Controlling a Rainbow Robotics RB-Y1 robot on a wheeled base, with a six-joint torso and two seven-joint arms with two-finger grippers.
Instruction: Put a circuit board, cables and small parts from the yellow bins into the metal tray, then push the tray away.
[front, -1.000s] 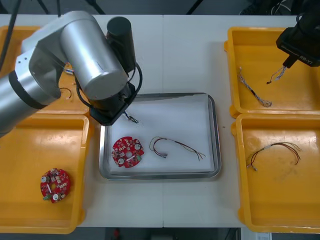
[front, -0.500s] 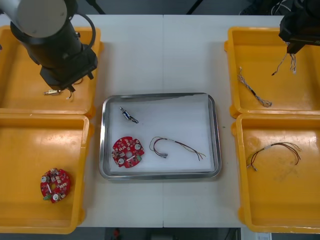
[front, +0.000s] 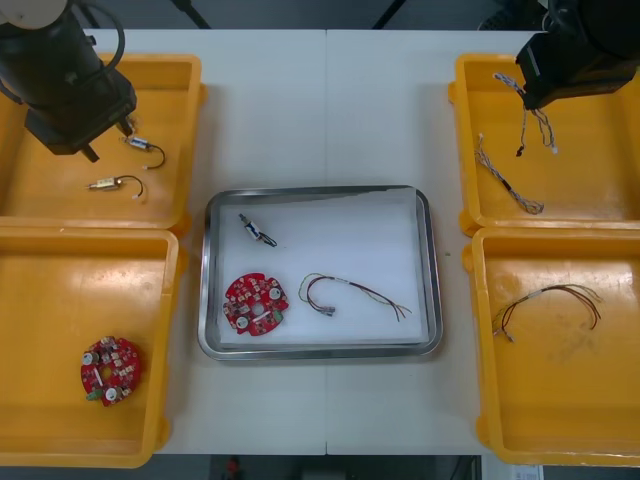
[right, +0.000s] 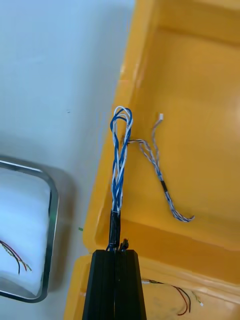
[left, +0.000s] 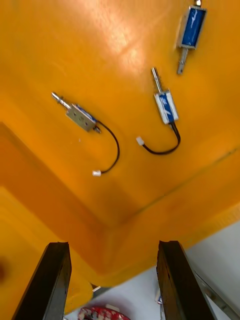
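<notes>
My right gripper (front: 532, 88) hangs above the inner rim of the far right yellow bin (front: 590, 90), shut on a twisted blue and white cable (front: 530, 118) that dangles free. In the right wrist view the cable (right: 120, 155) rises from between the closed fingers (right: 115, 280). A second twisted cable (front: 508, 180) lies in that bin. My left gripper (front: 85, 140) is open over the far left bin (front: 60, 200), above small metal parts (left: 80, 116) (left: 165, 105). The metal tray (front: 425, 270) holds a red circuit board (front: 255, 303), a red and yellow cable (front: 350, 293) and a small metal part (front: 257, 230).
The near left bin (front: 60, 290) holds another red circuit board (front: 110, 370). A red and yellow cable (front: 550, 305) lies in the near right bin (front: 560, 400). Bare table lies between the tray and the far edge.
My left arm left a small metal part in the tray and swung back over the far left bin. My right gripper lifted the twisted cable and carried it toward the bin's inner rim.
</notes>
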